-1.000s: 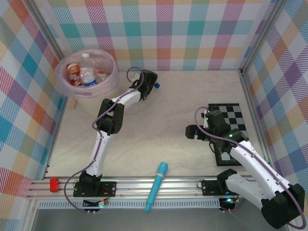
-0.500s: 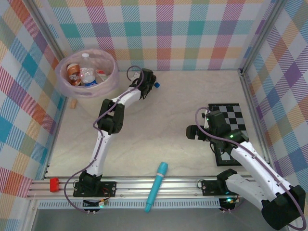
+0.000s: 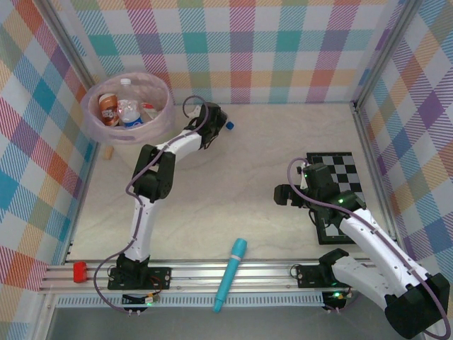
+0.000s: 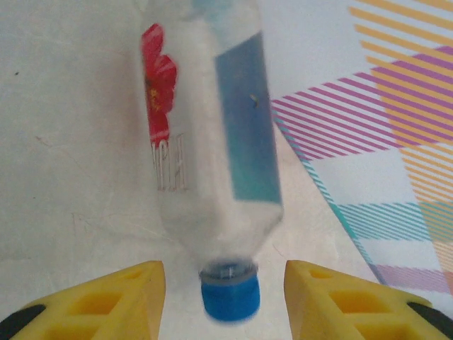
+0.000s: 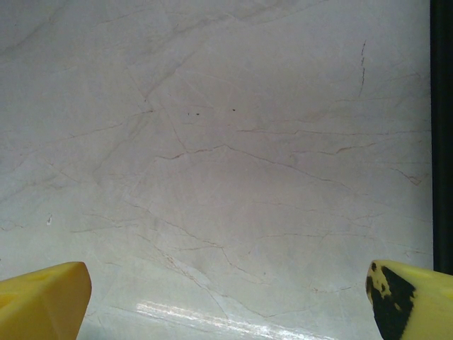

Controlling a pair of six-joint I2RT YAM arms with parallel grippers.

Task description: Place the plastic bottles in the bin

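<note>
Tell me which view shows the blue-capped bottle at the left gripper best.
Left wrist: the bottle is close up, its red-and-blue label readable, and its blue cap sits between the open fingers of the left gripper. In top external the blue cap pokes out past the left arm. Right wrist faces the tabletop.

Clear bottle [image 4: 212, 127] with red-and-blue label and blue cap, translucent pink-lilac bin [image 3: 161, 122], brown bottle [image 3: 107, 110], cream bench [image 3: 248, 170] veined like marble, black-and-white chequered board [image 3: 348, 166], teal-blue cylinder [image 3: 231, 273], small red block [image 3: 79, 271], walls [image 3: 283, 49] in pastel plaid — teal, pink, orange, purple, yellow.
</note>
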